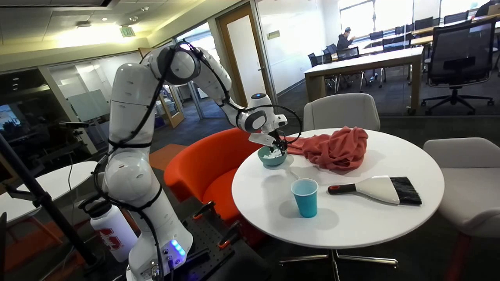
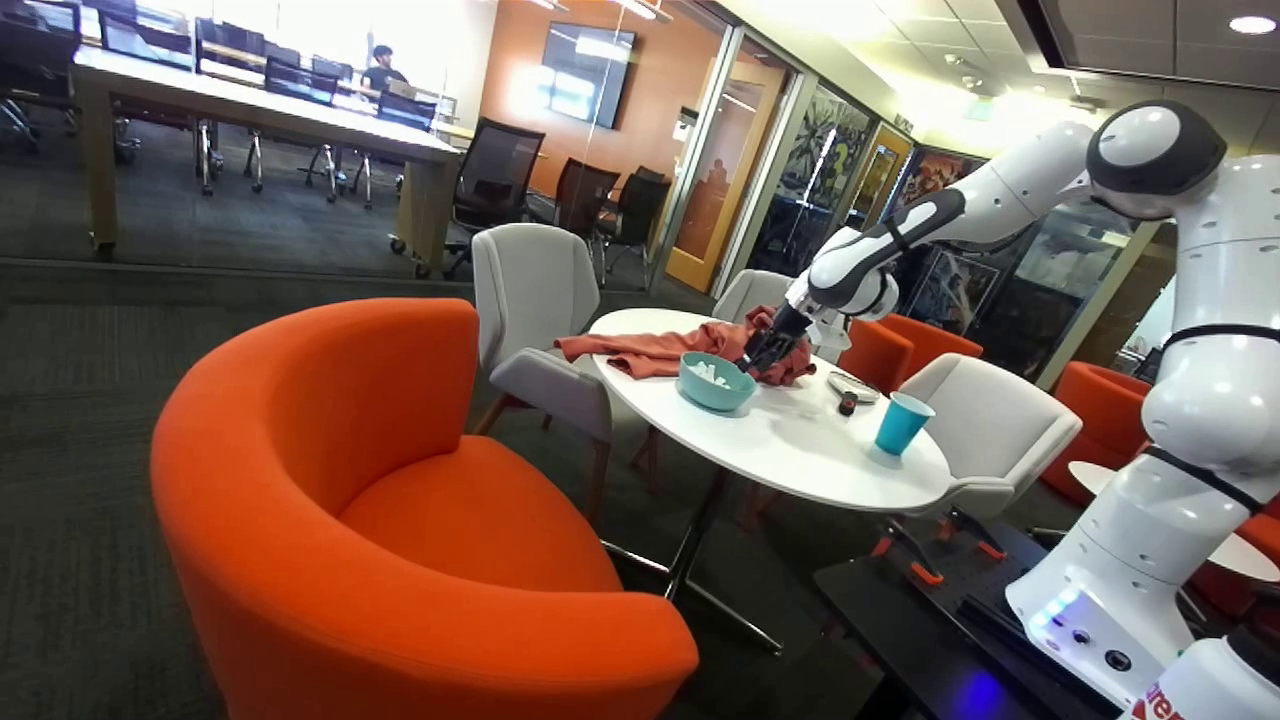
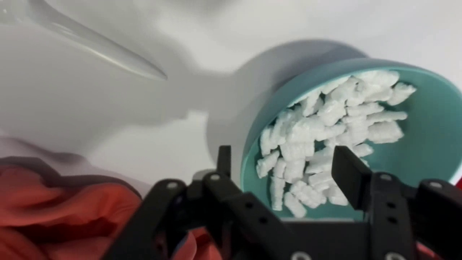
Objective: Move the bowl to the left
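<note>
The teal-green bowl point(image 1: 271, 161) stands upright near the table's edge, with white bits inside; it also shows in an exterior view point(image 2: 716, 394). In the wrist view the bowl point(image 3: 429, 151) fills the right side. My gripper point(image 3: 282, 155) is open at the bowl's rim. In the wrist view one finger lies outside the rim on the left, and the other is over the white bits point(image 3: 332, 115) inside. The rim shows between the fingers, apart from both. In both exterior views the gripper point(image 1: 282, 146) point(image 2: 762, 352) points down at the bowl's side. Exact finger height is unclear.
A crumpled red cloth point(image 1: 338, 150) lies close beside the bowl. A light-blue cup point(image 1: 305, 199) and a brush point(image 1: 379, 189) stand and lie farther along the round white table point(image 1: 351, 230). A pale thin utensil point(image 3: 108, 52) lies near the bowl. Chairs surround the table.
</note>
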`<state>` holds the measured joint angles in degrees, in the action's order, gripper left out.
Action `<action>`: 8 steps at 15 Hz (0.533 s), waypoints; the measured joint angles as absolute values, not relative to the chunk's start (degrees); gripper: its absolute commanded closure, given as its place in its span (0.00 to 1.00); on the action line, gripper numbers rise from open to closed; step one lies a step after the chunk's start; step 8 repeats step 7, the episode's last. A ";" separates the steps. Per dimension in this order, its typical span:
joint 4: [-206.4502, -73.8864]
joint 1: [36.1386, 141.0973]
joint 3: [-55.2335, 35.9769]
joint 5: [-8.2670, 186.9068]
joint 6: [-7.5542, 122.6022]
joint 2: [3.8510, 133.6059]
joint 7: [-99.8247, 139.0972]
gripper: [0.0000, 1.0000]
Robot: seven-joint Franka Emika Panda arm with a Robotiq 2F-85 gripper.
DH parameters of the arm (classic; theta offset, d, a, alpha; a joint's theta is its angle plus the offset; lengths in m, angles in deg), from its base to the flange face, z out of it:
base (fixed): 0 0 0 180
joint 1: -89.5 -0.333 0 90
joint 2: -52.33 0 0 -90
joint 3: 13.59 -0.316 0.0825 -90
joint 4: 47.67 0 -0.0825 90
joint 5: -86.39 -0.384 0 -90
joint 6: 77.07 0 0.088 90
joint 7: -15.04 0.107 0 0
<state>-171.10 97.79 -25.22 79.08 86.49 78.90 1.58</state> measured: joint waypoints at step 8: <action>-183.90 103.68 -29.01 71.08 81.35 61.45 -10.72 0.00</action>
